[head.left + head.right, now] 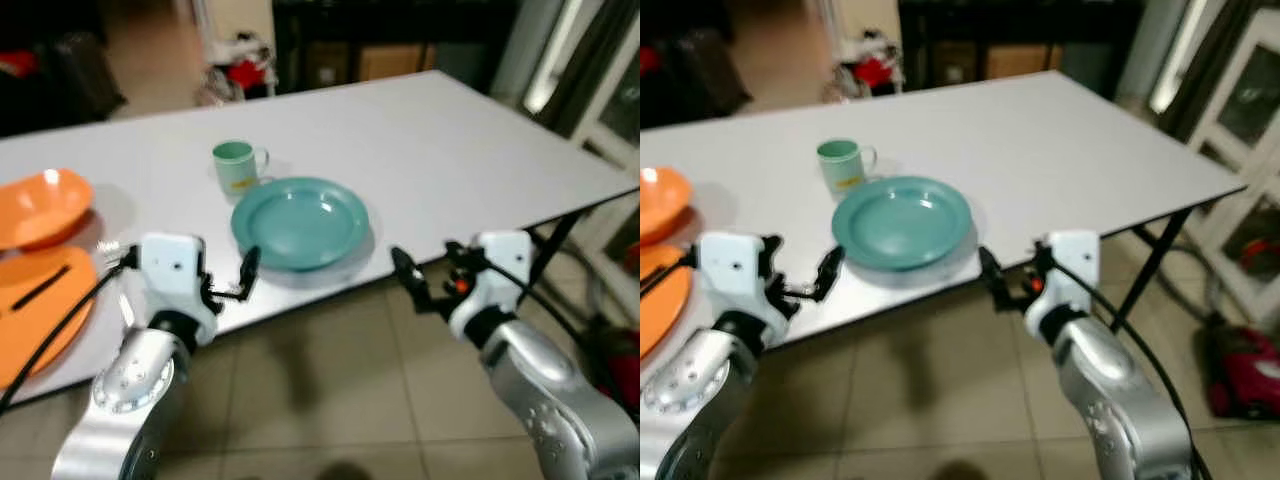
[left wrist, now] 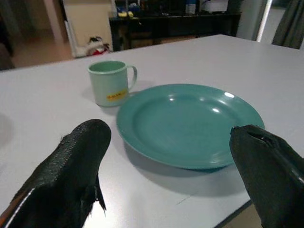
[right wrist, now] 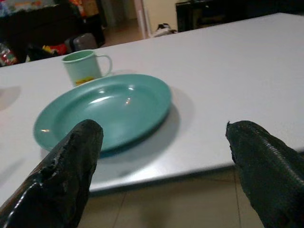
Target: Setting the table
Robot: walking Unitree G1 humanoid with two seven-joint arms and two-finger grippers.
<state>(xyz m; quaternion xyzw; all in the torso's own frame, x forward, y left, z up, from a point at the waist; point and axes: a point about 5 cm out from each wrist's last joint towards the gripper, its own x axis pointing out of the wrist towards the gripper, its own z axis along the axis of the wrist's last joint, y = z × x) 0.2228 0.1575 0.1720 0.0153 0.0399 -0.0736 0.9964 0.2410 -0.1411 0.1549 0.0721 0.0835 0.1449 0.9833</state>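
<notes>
Although nothing is yet grasped, both hands stand ready at the near edge of the white desk (image 1: 450,140). The left hand (image 1: 240,280) sits just beside the rim of the teal plate (image 1: 300,220), its fingers spread wide and empty. The right hand (image 1: 410,280) hangs off the desk edge over the tiled floor (image 1: 330,390), also spread wide and empty.

Location: the plate lies flat near the front edge of the desk. The green mug (image 1: 236,166) stands upright just behind it, handle turned to the robot's right, close to the plate rim; whether they touch cannot be settled.

Handling, by judgement: the plate looks like glossy moulded plastic, light and stiff, unlikely to shatter, but slippery. It lies flat, so a pinch on the raised rim nearest the hands is the sound hold. The mug appears equally light; it is best taken across the body or rim, and it could tip if nudged.

Limits of view: an orange bowl (image 1: 45,205) and an orange plate (image 1: 40,300) carrying a dark utensil (image 1: 40,288) are cut off at the robot's left. The utensil's type cannot be made out. The mug's yellow label is unreadable, and its contents are hidden.
</notes>
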